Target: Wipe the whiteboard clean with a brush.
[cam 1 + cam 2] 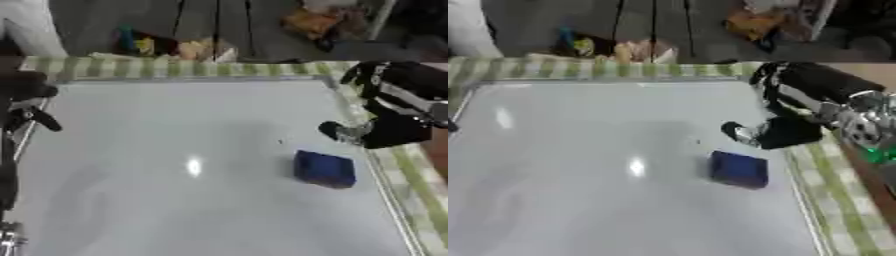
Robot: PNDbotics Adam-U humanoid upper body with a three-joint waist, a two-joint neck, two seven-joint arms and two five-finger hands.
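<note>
No readable text, label or number shows anywhere (all surfaces blank).

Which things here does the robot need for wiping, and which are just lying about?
For the job: whiteboard, blue brush, right hand near it.
Just about: checked cloth under the board, colourful clutter on the floor beyond.

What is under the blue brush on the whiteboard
The blue brush lies flat on the whiteboard, apart from the right hand. Any marks beneath it are covered.
</note>
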